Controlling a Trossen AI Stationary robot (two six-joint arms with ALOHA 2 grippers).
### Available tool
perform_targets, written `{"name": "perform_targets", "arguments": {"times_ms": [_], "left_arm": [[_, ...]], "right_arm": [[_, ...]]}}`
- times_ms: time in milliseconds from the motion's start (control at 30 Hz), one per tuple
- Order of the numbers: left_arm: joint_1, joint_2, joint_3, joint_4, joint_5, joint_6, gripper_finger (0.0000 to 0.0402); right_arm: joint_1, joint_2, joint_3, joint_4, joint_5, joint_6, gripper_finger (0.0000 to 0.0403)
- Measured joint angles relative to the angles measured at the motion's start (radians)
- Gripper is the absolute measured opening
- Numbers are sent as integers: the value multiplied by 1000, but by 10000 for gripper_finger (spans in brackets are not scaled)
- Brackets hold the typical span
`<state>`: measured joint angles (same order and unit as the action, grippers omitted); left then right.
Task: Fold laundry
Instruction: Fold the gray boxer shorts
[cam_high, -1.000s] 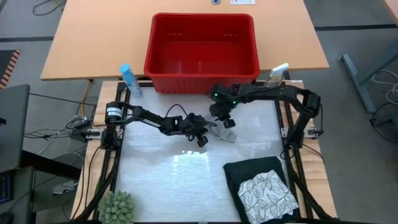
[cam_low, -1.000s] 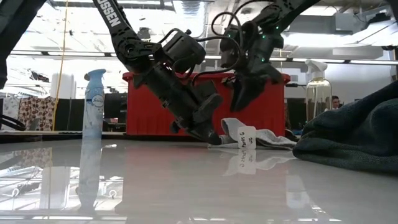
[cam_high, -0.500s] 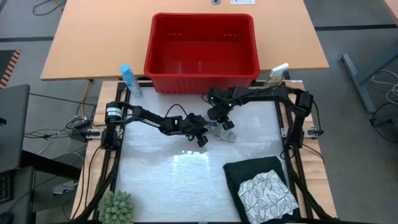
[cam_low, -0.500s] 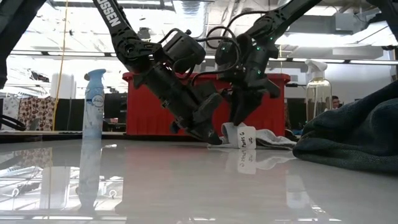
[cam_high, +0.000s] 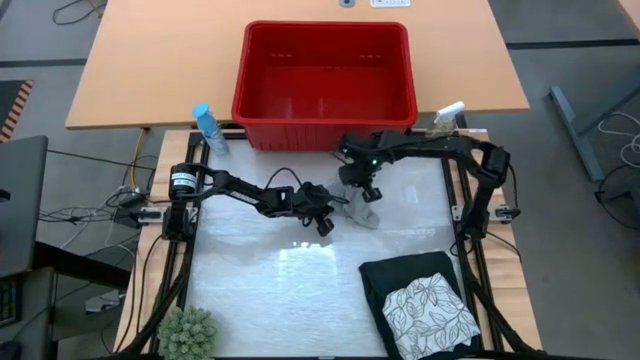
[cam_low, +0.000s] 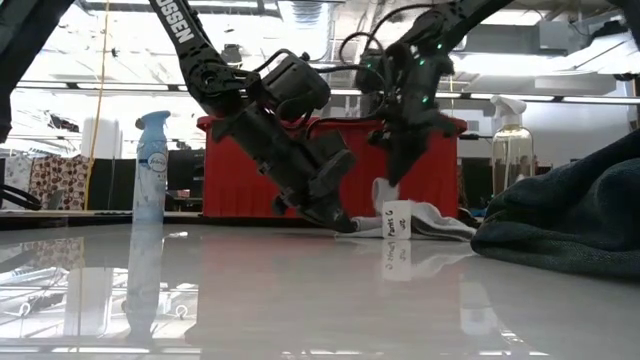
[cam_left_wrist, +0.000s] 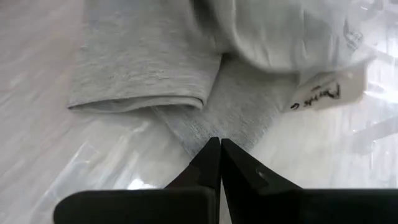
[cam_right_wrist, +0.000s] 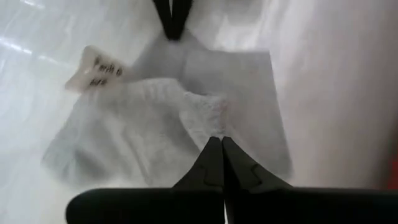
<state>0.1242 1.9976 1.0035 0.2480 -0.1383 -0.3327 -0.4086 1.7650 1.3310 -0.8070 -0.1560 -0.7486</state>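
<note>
A small grey cloth (cam_high: 362, 213) with a white paper tag (cam_low: 397, 221) lies near the table's middle, in front of the red basket. My left gripper (cam_high: 325, 226) is shut, its tip down on the cloth's left edge. My right gripper (cam_high: 368, 196) stands over the cloth, shut on a raised part of it. At the near right, a dark green cloth lies folded on the table, and a white leaf-print cloth (cam_high: 430, 314) lies folded on top of it. My left gripper presses its shut fingertips (cam_left_wrist: 217, 147) down on the cloth's flat edge (cam_left_wrist: 214, 118), slanting down from the table's left side. That part lies flat on the table. My right gripper pinches a bunched-up fold of the cloth (cam_right_wrist: 210, 122) between its two fingers, coming steeply from above. The pinched part (cam_low: 381, 190) is drawn up off the table while the remainder of the cloth lies on it.
A red plastic basket (cam_high: 325, 72) stands on the wooden table behind. A blue spray can (cam_high: 206, 127) stands at the far left corner, a clear spray bottle (cam_high: 447, 118) at the far right, a green plant (cam_high: 188, 333) at the near left. Bare white tabletop (cam_high: 260, 290) lies near left.
My right gripper has sunk onto the grey cloth, shut on it and risen a little, drawing part of the cloth up off the table. The cloth's left edge stays pinned under my left gripper.
</note>
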Motion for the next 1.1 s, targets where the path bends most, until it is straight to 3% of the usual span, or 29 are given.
{"name": "perform_targets", "arguments": {"times_ms": [367,933,1100], "left_arm": [[0,0,0,-24,8,-16,0],[0,-2,1,-48,53,-47,0],[0,-2,2,-67,55,-54,0]], "right_arm": [[-121,-167,-7,-302,52,8,13],[-187,-182,-218,-280,62,8,14],[-205,-182,-223,-311,78,8,39]]}}
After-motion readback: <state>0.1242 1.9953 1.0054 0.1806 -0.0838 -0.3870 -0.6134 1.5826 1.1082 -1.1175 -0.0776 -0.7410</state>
